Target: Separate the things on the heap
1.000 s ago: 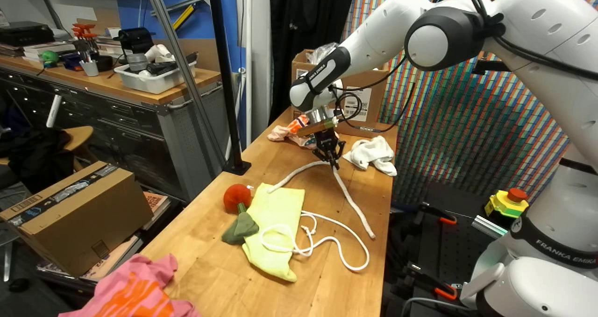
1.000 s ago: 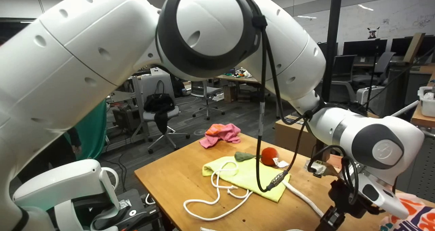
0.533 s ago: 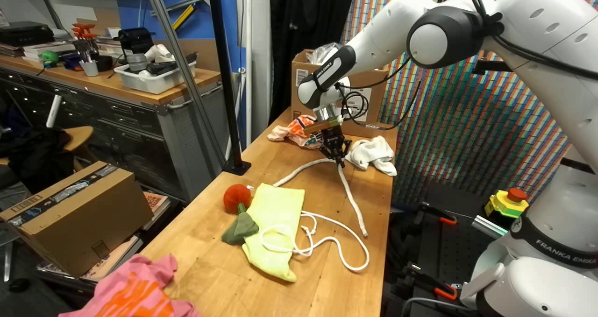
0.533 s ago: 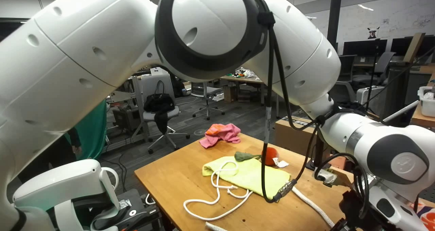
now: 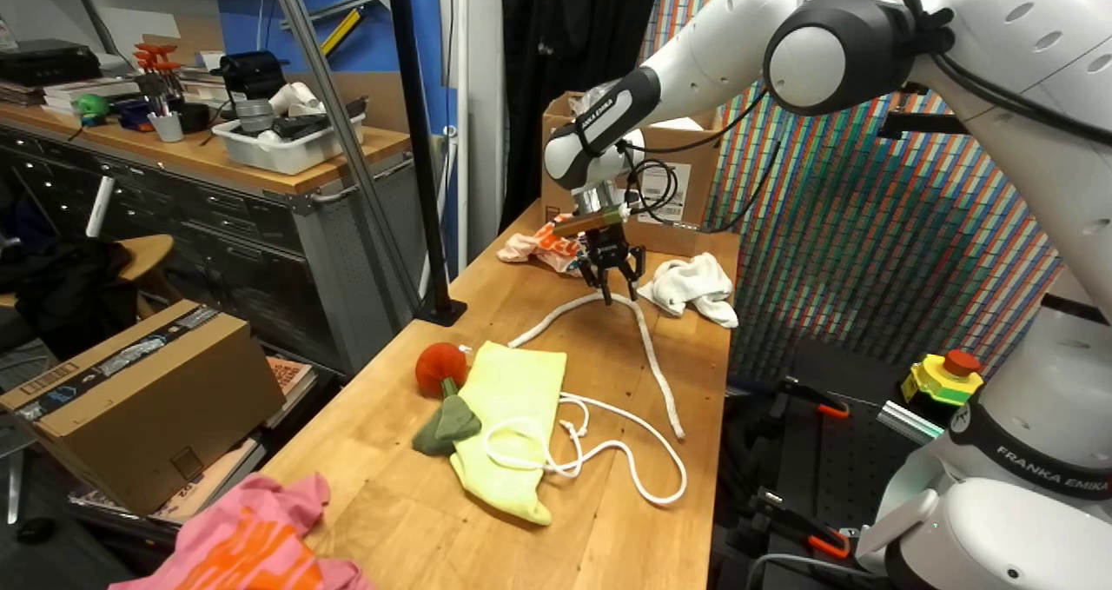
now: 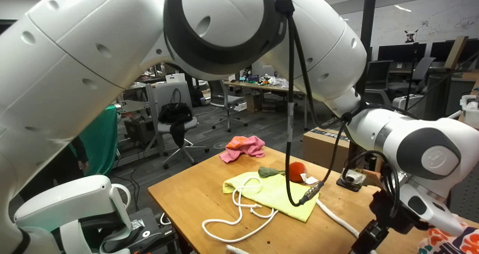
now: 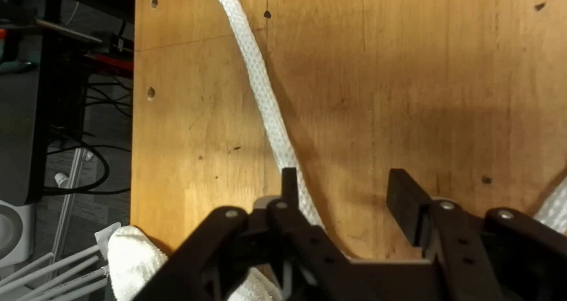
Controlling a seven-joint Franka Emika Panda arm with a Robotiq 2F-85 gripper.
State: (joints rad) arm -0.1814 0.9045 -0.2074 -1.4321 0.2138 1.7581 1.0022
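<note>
Gripper (image 7: pixel 343 172): jaws parted, holding nothing. Braided white rope (image 7: pixel 260 79) arches across the table (image 5: pixel 599 355), near the white cloth (image 5: pixel 692 288); thin white cord (image 5: pixel 569 470) overlaps the yellow cloth (image 5: pixel 512 377). Risk: rope runs close by one finger (image 7: pixel 290 183), so lifting could snag and drag it.

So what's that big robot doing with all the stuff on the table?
A robot arm is spreading out things on a wooden table. It has just let go of the thick white rope; its fingers are open, close to it. The pink-and-orange cloth lies alone at one end, the white cloth and patterned cloth toward the other. The yellow cloth isn't separated yet: the thin white rope lies partly on it and the red-and-green lump is at its edge.
</note>
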